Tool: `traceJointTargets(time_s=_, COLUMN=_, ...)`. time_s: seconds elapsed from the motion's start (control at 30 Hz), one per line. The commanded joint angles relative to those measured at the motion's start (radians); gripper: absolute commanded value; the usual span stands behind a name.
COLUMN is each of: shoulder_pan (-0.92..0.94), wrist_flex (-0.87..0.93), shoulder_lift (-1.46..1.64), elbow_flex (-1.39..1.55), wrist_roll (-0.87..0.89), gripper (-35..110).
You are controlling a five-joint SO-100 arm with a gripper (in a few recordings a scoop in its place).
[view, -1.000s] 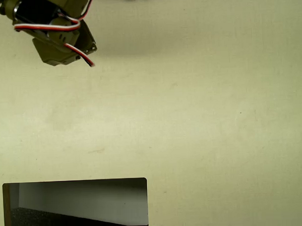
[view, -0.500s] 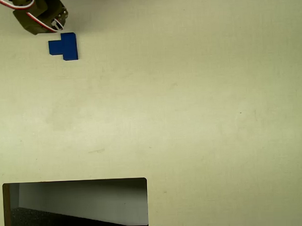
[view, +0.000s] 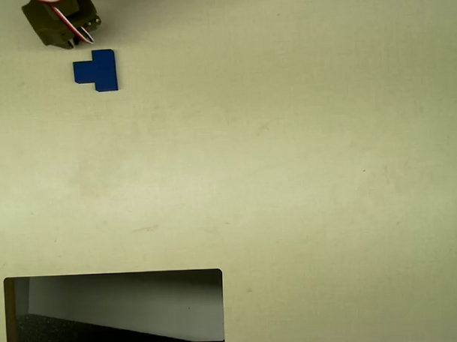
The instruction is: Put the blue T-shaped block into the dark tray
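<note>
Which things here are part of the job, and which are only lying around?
Job:
- blue T-shaped block, flat on the table, upper left
- dark tray, bottom left, nothing in it
- arm, at the top edge above the block

Lying about:
- nothing else on the table

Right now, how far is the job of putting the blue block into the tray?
Nothing looks done yet. The blue T-shaped block lies flat on the table near the top left of the overhead view, far from the dark tray at the bottom left. The arm sits just above the block, holding nothing visible. Grasping, carrying and placing are all left.
</note>
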Motion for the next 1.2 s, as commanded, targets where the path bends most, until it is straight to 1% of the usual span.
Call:
traceJointTargets(time_s=0.0, shoulder_pan=-0.051, wrist_flex=-0.087, shoulder_lift=-0.012, elbow_flex=0.014, wrist_roll=-0.27, gripper=0)
traceJointTargets(time_s=0.13, shoulder_pan=-0.164, wrist_flex=-0.14, shoulder_lift=-0.041, elbow_flex=0.023, wrist_roll=-0.091, gripper=0)
traceJointTargets(time_s=0.27, shoulder_pan=-0.33, wrist_flex=-0.204, shoulder_lift=-0.058, elbow_flex=0.038, wrist_roll=0.219, gripper=0)
traceJointTargets(time_s=0.33, shoulder_pan=-0.402, wrist_flex=-0.221, shoulder_lift=-0.064, elbow_flex=0.035, wrist_roll=0.341, gripper=0)
traceJointTargets(time_s=0.4, shoulder_pan=-0.456, wrist_flex=-0.215, shoulder_lift=-0.066, elbow_flex=0.023, wrist_roll=0.42, gripper=0)
traceJointTargets(time_s=0.5, shoulder_pan=-0.468, wrist_flex=-0.152, shoulder_lift=-0.037, elbow_flex=-0.014, wrist_roll=0.443, gripper=0)
traceJointTargets(time_s=0.57, shoulder_pan=-0.453, wrist_flex=-0.048, shoulder_lift=0.014, elbow_flex=-0.061, wrist_roll=0.443, gripper=0)
traceJointTargets(time_s=0.63, shoulder_pan=-0.448, wrist_flex=0.138, shoulder_lift=0.081, elbow_flex=-0.158, wrist_roll=0.482, gripper=0)
traceJointTargets(time_s=0.83, shoulder_pan=-0.528, wrist_flex=0.712, shoulder_lift=0.241, elbow_flex=-0.472, wrist_roll=0.752, gripper=0)
traceJointTargets(time_s=0.87, shoulder_pan=-0.535, wrist_flex=0.813, shoulder_lift=0.245, elbow_flex=-0.5, wrist_roll=0.77, gripper=0)
traceJointTargets(time_s=0.93, shoulder_pan=-0.532, wrist_flex=0.98, shoulder_lift=0.242, elbow_flex=-0.491, wrist_roll=0.753, gripper=0)
traceJointTargets(time_s=1.0, shoulder_pan=-0.52, wrist_flex=1.074, shoulder_lift=0.232, elbow_flex=-0.423, wrist_roll=0.699, gripper=0)
traceJointTargets(time_s=1.1, shoulder_pan=-0.517, wrist_flex=1.112, shoulder_lift=0.215, elbow_flex=-0.344, wrist_roll=0.657, gripper=0)
traceJointTargets(time_s=1.17, shoulder_pan=-0.517, wrist_flex=1.121, shoulder_lift=0.189, elbow_flex=-0.321, wrist_roll=0.663, gripper=0)
